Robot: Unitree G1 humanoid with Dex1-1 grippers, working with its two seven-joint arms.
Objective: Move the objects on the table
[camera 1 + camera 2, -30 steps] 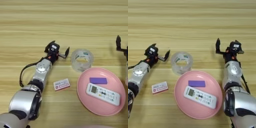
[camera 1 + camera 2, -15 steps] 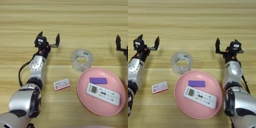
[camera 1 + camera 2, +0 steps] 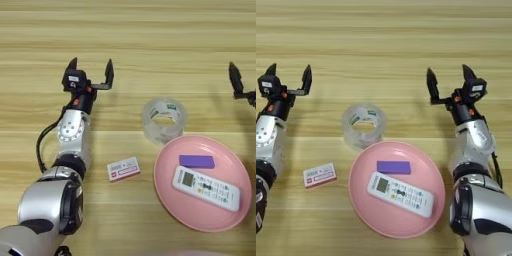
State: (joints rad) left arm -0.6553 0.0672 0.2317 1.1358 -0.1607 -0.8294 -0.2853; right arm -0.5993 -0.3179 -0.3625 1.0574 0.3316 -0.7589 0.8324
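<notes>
The white remote (image 3: pixel 400 194) lies flat inside my pink plate (image 3: pixel 363 210), screen end toward 10 o'clock and button end toward 4 o'clock, crossing the plate's middle. Just beyond it at 12 o'clock, still inside the plate, lies a small purple block (image 3: pixel 393 167), close to the remote; whether they touch I cannot tell. The white-and-red packet (image 3: pixel 123 169) lies flat on the wooden table (image 3: pixel 150 45), at 9 o'clock from the plate, near its rim and apart from it. At 11 o'clock from the plate stands a clear roll of tape (image 3: pixel 164 120) on its flat side with the hole facing up, very near the plate's far rim. My left gripper (image 3: pixel 90 74) hangs over bare planks at 10 o'clock from the tape roll, well apart from it, its two black fingers spread wide and holding nothing. My right gripper (image 3: pixel 448 82) sits at 1 o'clock from the plate, also over bare wood, fingers likewise spread wide and empty, well clear of everything on the table.
</notes>
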